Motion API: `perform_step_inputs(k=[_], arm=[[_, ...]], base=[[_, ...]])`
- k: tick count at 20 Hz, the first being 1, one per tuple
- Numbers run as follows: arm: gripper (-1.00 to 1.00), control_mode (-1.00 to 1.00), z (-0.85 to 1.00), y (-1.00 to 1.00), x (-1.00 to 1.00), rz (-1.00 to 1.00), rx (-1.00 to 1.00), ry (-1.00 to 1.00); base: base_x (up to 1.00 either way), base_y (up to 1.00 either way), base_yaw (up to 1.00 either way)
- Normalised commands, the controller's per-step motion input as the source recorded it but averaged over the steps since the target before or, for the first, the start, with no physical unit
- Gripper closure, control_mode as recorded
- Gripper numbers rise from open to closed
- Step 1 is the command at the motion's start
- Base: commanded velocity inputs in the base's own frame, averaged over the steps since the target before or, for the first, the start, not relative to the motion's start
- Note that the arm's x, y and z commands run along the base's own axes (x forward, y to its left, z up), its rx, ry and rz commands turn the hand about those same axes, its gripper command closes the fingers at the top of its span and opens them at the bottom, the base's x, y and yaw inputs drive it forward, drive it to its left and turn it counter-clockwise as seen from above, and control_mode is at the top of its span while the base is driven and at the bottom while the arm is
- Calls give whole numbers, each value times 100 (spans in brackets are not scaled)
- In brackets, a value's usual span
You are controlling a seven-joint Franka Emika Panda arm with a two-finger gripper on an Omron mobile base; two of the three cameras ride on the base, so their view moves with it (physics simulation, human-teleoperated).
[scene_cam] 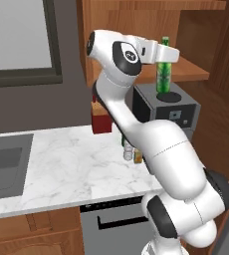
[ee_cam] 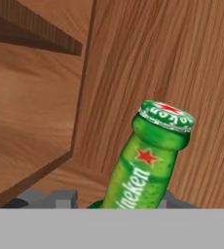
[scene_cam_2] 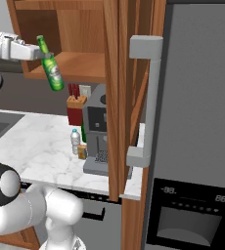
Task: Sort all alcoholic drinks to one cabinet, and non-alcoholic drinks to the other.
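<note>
— Item one, hazards: what was listed against the bright green beer bottle (scene_cam_2: 52,70)?

— Held aloft in the claw (scene_cam: 164,54), gripped about the upper body below the neck, at the open front of the wide wall cabinet (scene_cam: 186,73), just above its shelf edge. It leaned in the right base view, foot swinging to the right. Judged risks: foot catching the shelf lip on entry, bottle pivoting in the grip, or toppling if released while tilted. The coffee machine (scene_cam: 167,110) stood directly beneath, so a drop would likely have struck it.

— Item two, other stock?

— Clear water bottle (scene_cam_2: 75,141) on the marble worktop (scene_cam: 71,164) beside the machine, a small amber jar (scene_cam_2: 82,152) touching or nearly so. Darker green bottle (scene_cam_2: 83,133) stood behind them, mostly covered.

— Item three, unreadable entries?

— Claw fingertips partly hidden by the bottle in the hand view; contact inferred from the bottle's lift. Bottle's lower half cut off there. Clearance between foot and shelf could not be judged. Narrower cabinet not identified with certainty.
</note>
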Motion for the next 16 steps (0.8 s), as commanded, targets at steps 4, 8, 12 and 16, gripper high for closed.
perform_step_inputs(k=[4,8,12,16], arm=[[100,-100,18,-25,14,-2,0,-2],[100,-100,11,-18,19,0,1,-3],[100,-100,1,-16,23,0,1,-5],[100,-100,0,-16,25,0,1,-5]], base=[[0,0,0],[0,0,0],[0,0,0],[0,0,0]])
